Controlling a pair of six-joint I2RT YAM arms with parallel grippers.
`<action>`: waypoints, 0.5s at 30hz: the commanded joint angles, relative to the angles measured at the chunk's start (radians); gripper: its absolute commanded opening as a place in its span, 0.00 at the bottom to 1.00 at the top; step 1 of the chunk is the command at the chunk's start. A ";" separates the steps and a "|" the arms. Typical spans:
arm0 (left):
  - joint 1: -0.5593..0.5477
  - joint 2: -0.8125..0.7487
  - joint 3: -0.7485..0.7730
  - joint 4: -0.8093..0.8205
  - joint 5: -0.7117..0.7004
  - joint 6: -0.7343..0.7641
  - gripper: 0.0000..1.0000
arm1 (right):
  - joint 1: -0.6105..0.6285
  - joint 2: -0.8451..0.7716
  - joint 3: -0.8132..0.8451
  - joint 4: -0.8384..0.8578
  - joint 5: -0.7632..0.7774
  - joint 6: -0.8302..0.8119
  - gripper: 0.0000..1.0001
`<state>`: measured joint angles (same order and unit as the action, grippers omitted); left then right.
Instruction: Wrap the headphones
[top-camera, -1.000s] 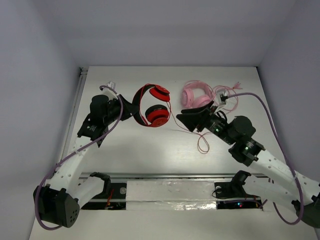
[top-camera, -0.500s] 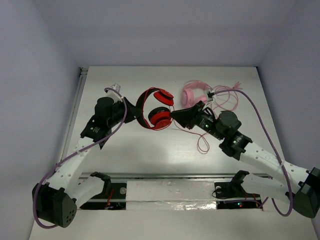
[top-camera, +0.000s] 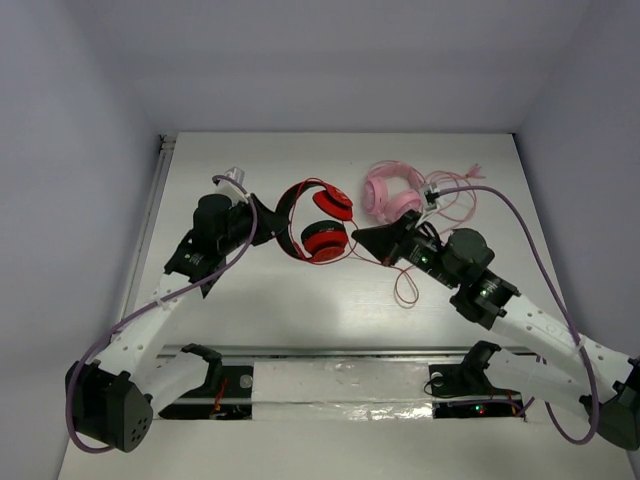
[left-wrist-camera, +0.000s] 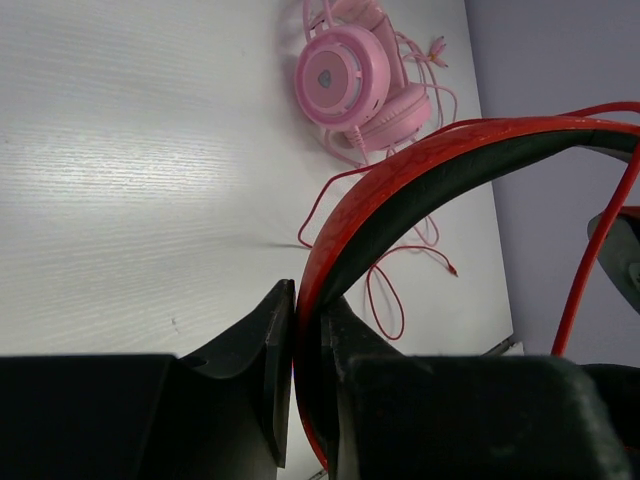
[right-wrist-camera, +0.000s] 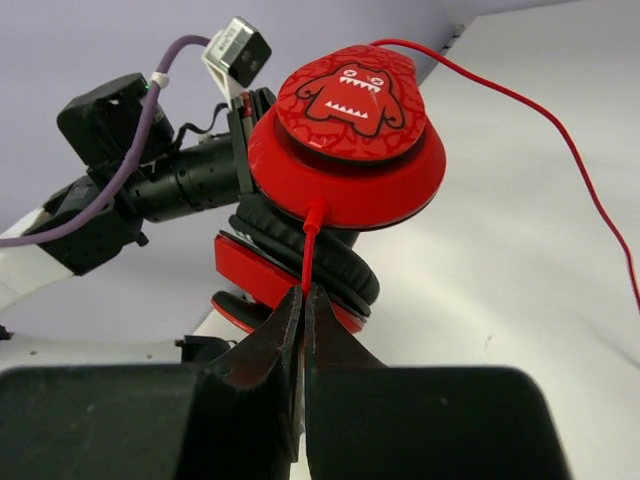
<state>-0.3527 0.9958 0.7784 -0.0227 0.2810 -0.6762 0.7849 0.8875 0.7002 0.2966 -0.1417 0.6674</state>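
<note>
Holding step: the left gripper (left-wrist-camera: 308, 300) has its 2 fingers clamped on the red-and-black headband (left-wrist-camera: 400, 190) of the headphones (top-camera: 318, 222); the pair looks raised off the table (top-camera: 300, 310), though I cannot be sure it hangs fully clear.
Cable pinch: the right gripper (right-wrist-camera: 303, 300) has its fingers pressed together on the thin red cable (right-wrist-camera: 312, 240), right below where it leaves the upper cup (right-wrist-camera: 350, 110), the one with the monster face.
Whereabouts: mid-table, between the 2 grippers; the pink headphones (top-camera: 392, 190) lie just beside on the right, apart from the red pair.
Slack: most of the cable trails loose over the table and ends in a loop toward the near edge; a turn looks laid round the headband and cups already.
Step in hand: my guess is winding already under way; 1 arm anchors the band, the other has the cord by its root.
Next move: slide the pinch along the cord to gain slack, then lead it round the headband or cups with the left grip firm; the pink cable (top-camera: 465, 200) nearby could snag.
Containers: none to be seen in any view; nothing sits inside anything.
</note>
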 joint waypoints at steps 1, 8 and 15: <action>0.009 0.003 0.050 0.138 0.020 -0.066 0.00 | -0.003 -0.050 -0.002 -0.108 0.027 -0.045 0.00; 0.009 0.000 0.065 0.194 0.037 -0.098 0.00 | -0.003 -0.027 0.042 -0.238 -0.042 -0.109 0.00; 0.009 -0.026 0.033 0.319 0.070 -0.164 0.00 | -0.003 0.016 0.067 -0.283 0.020 -0.129 0.00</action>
<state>-0.3523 1.0142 0.7795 0.0669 0.3206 -0.7113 0.7849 0.8776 0.7231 0.1020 -0.1520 0.5785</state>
